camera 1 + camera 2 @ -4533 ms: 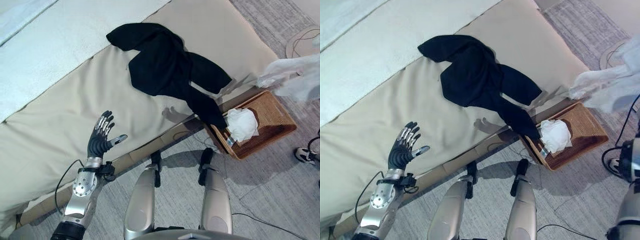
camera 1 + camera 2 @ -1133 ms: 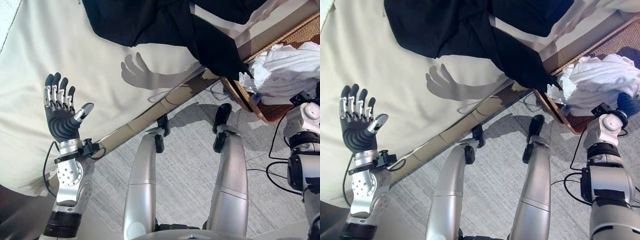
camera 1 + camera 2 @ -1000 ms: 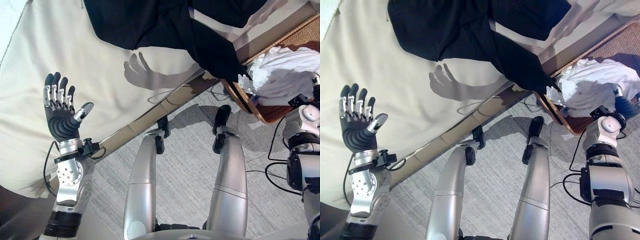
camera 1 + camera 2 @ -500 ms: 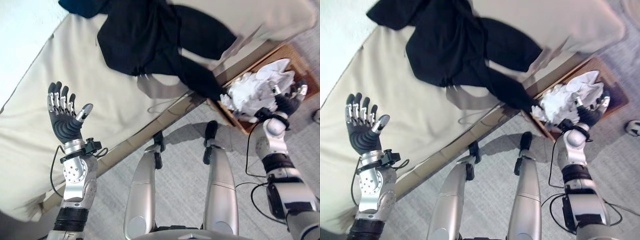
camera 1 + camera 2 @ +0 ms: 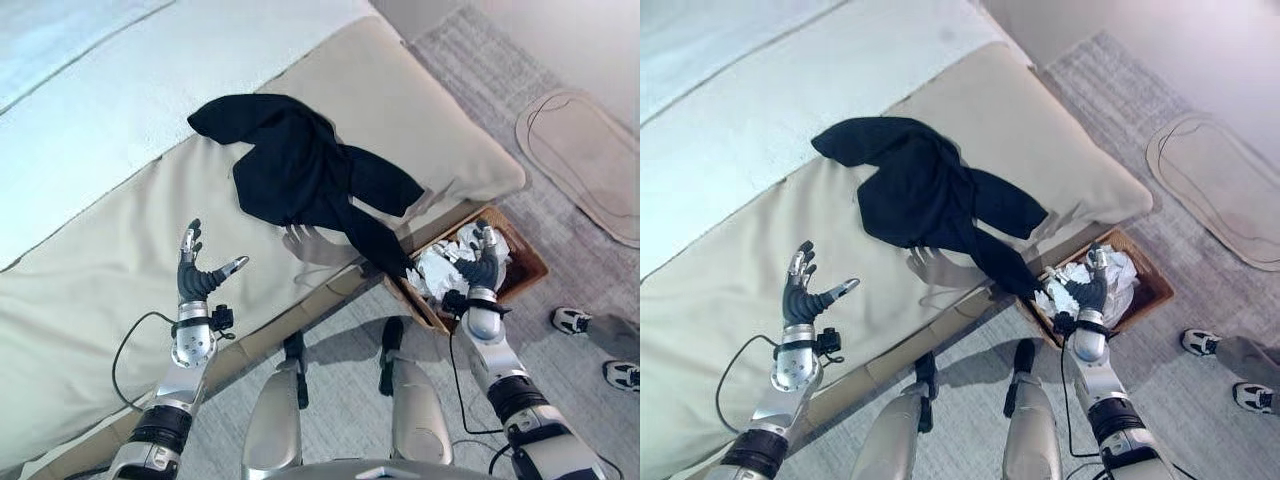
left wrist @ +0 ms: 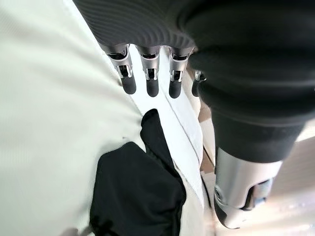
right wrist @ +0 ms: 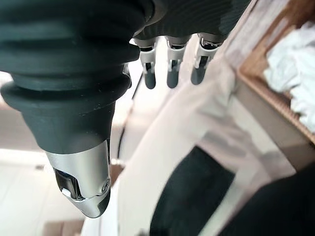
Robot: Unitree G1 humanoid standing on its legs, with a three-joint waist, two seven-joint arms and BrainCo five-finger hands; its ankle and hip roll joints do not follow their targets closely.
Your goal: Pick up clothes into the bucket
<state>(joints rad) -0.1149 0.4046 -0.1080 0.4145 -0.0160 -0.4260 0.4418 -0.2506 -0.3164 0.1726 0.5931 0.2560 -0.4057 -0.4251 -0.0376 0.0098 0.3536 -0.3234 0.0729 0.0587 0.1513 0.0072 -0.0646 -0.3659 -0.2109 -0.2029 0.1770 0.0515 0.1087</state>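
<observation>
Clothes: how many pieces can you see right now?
3: a black garment on the beige cushion, one end hanging over the wicker basket, and two white garments inside it. More may be underneath.

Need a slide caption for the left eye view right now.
White cloth in the wicker basket, black garment on the bed, both hands open.

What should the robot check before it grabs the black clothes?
1. Black garment reachable: ok, it lies on the beige cushion, one end hanging over the edge toward the basket.
2. Left hand free: ok, open above the cushion, holding nothing.
3. Right hand free: ok, fingers straight, raised over the basket.
4. Wicker basket in place: ok, on the floor beside the cushion.
5. Room in the basket: cannot tell, white cloth already takes up much of it.
6. Surroundings: not ok, a person's shoes are close by.
</observation>
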